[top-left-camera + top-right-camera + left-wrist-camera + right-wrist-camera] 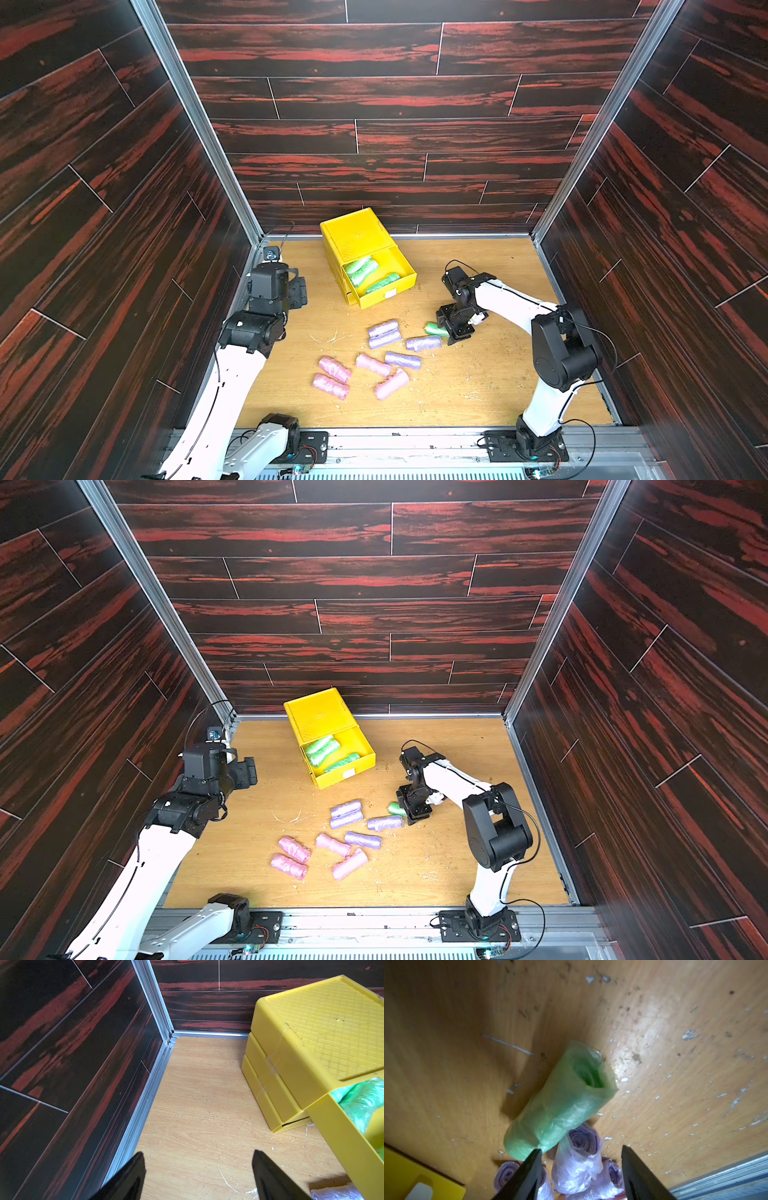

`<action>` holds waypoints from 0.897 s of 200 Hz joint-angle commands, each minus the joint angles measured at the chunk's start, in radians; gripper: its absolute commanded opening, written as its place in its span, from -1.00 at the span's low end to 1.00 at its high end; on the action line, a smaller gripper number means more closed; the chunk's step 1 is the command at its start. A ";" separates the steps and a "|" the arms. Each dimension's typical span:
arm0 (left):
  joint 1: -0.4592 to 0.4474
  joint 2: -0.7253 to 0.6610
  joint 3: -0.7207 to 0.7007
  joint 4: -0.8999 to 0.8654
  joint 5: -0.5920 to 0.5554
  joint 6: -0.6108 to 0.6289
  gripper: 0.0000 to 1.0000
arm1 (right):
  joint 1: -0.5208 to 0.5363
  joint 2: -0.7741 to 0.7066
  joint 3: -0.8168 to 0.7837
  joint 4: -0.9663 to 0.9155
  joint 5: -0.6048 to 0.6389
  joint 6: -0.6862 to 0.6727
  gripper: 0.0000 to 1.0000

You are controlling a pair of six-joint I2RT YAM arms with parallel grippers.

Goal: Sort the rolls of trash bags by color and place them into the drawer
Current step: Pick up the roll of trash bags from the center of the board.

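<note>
Rolls of thin, crinkly plastic bags look light, soft and a bit slippery. The small green roll [560,1101] I am watching would squash if pinched hard, and its loose outer sheet could slide or peel. I think the best place to hold it is across the middle of its round body, with one finger on each long side, not on the open floppy end.

That green roll lies on its side on the light brown wooden table [478,382], over on the right, close to the robot's black right gripper [581,1150]. The gripper's two black fingers [529,1172] stand apart and hold nothing. The roll is not between them. In the right wrist view its closed end touches, or nearly touches, the tip of one finger, and the rest of it points away past the tips. In both top views the roll pokes out from the left side of the gripper. Just beside it lie the pale purple plastic rolls [384,332], and nearer lie the pink plastic rolls [332,370].

The bright yellow plastic chest of drawers [357,237] sits at the far middle of the table. Its top drawer [405,264] is pulled out, with three green rolls [361,268] inside.

The black left gripper [197,1153] hangs at the far left, beside the chest, its fingers wide apart and empty.
</note>
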 commanded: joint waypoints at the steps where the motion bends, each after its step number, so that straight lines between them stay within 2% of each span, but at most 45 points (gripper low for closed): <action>1: 0.006 -0.019 -0.010 0.008 0.008 -0.009 0.69 | -0.004 0.008 -0.012 0.006 0.024 0.054 0.29; 61: 0.006 -0.020 -0.009 0.009 0.009 -0.008 0.69 | -0.006 -0.012 -0.020 0.047 0.098 0.096 0.27; 179: 0.006 -0.020 -0.011 0.010 0.014 -0.008 0.69 | -0.003 0.070 -0.007 0.098 0.052 0.104 0.11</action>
